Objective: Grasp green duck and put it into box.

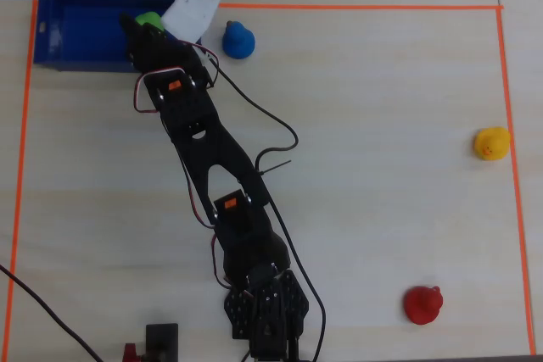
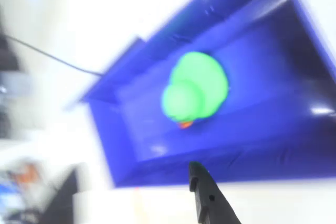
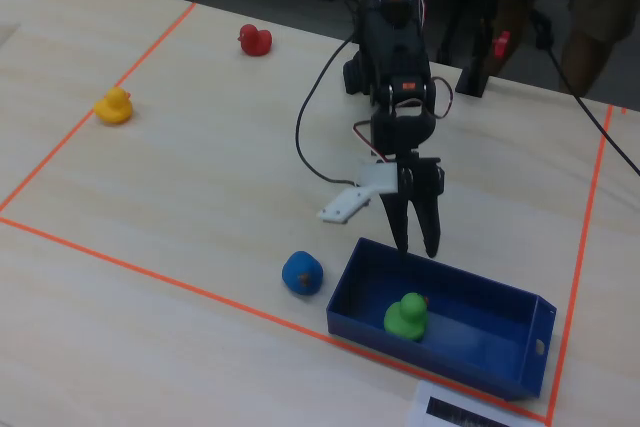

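My pincer (image 3: 419, 249) hung just above the near wall of the box (image 3: 505, 372) in the lower middle of the fixed view, its two dark fingers spread a little and holding nothing. The green duck (image 3: 406, 315) sat upright inside the box, on its floor near the left end, apart from my fingertips. In the wrist view the duck (image 2: 194, 91) filled the centre of the blurred blue box (image 2: 131, 129), with one finger (image 2: 207, 195) poking in from the bottom edge. I judged the drop done; to finish cleanly I would lift straight up, so that no finger clipped the low wall or dragged the box. The surface was a pale wood-grain table (image 1: 373, 82) with an orange tape line (image 1: 356, 8) marking a work area; the box lay at one corner of it. A blue duck (image 3: 302, 273) stood just beside the box, a yellow duck (image 3: 113, 105) and a red duck (image 3: 255, 40) well apart. Behind the table the room was dark and cluttered.
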### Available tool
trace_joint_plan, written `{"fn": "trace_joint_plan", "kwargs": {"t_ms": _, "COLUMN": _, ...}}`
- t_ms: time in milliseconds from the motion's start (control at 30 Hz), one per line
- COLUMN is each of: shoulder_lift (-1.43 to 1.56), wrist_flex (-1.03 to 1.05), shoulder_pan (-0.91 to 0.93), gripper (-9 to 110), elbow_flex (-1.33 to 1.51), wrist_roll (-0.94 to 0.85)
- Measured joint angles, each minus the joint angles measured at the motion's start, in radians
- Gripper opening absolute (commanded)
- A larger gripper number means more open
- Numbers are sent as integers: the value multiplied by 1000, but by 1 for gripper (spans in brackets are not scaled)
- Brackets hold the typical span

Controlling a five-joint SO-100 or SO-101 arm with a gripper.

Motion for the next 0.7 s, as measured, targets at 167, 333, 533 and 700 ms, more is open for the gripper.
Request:
{"fn": "trace_joint_plan", "kwargs": {"t_ms": 167, "shoulder_lift": 341, "wrist_flex": 103, "shoulder_pan": 8, "gripper": 0, "elbow_flex": 138, "wrist_roll": -37}}
{"fn": "trace_joint_plan", "kwargs": {"t_ms": 333, "shoulder_lift": 787, "wrist_flex": 210, "shoulder_pan": 23, "gripper": 0, "elbow_flex": 403, "wrist_roll": -238}}
{"fn": "trace_joint_plan", "kwargs": {"t_ms": 533, "shoulder_lift": 1310, "wrist_flex": 63, "shoulder_pan": 176, "gripper": 0, "elbow_flex": 973, "wrist_roll": -506}}
{"fn": "trace_joint_plan", "kwargs": {"t_ms": 700, "shoulder_lift": 1666, "wrist_flex": 107, "shoulder_pan": 236, "gripper": 0, "elbow_flex": 1414, "wrist_roll": -669}}
